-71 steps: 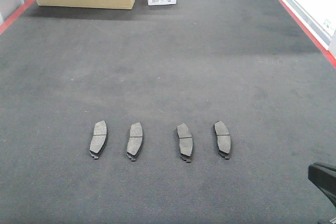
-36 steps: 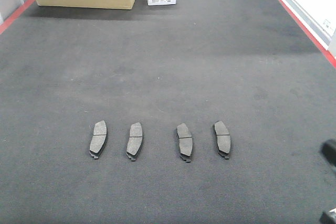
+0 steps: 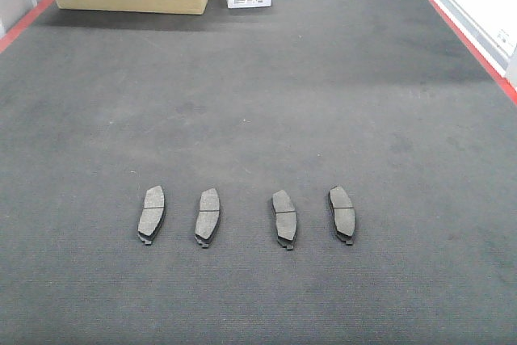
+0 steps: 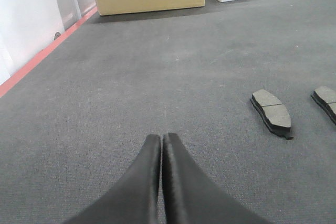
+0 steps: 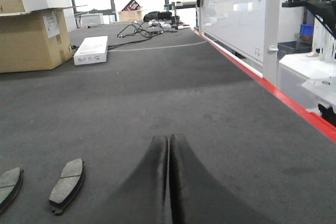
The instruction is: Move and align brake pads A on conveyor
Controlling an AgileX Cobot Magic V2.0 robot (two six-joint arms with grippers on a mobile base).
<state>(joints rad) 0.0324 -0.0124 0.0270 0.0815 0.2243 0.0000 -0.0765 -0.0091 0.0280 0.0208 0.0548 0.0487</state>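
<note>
Right gripper (image 5: 169, 145) gone from front view.

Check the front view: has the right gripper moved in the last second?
Yes. It showed at the lower right corner, right of the rightmost brake pad, and has since slid out of that view. The four pads haven't shifted on the conveyor.

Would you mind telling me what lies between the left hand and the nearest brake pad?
Only bare conveyor belt: in the left wrist view nothing sits between the shut left hand and the nearest brake pad.
</note>
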